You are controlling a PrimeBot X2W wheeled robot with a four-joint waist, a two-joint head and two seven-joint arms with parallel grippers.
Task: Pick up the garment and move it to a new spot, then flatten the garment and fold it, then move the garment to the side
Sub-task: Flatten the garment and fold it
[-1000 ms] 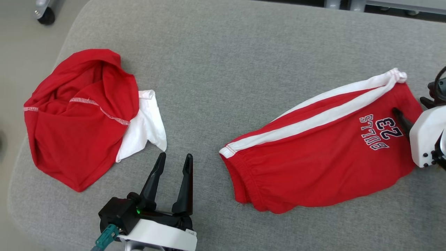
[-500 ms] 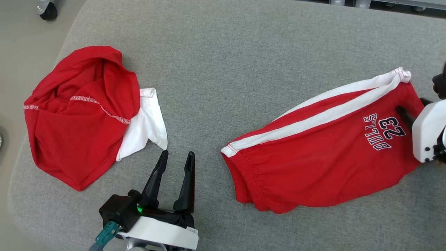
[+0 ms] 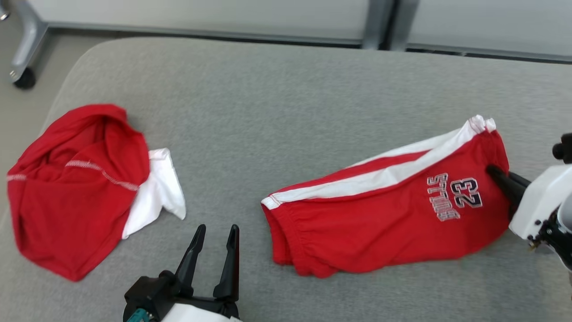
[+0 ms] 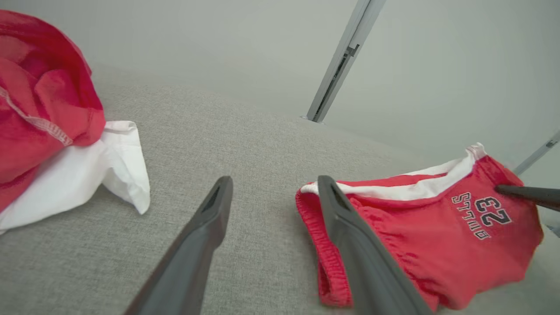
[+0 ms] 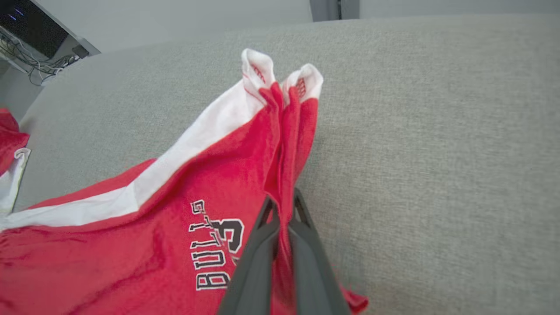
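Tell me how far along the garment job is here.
Done: the right gripper is shut on the edge of the red shorts, beside the printed number. In hand: the pick-up, with most of the shorts lying on the grey cushion. Left: moving, flattening, folding, setting aside. The left gripper is open over bare cushion, near a crumpled red and white garment.

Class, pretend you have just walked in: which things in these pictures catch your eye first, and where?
The red Bulls shorts, white-striped, lie at the right of the grey cushion, one end pinched in the shut right pincer. A crumpled red-and-white garment sits at the left, with the open left pincer empty near the front edge.
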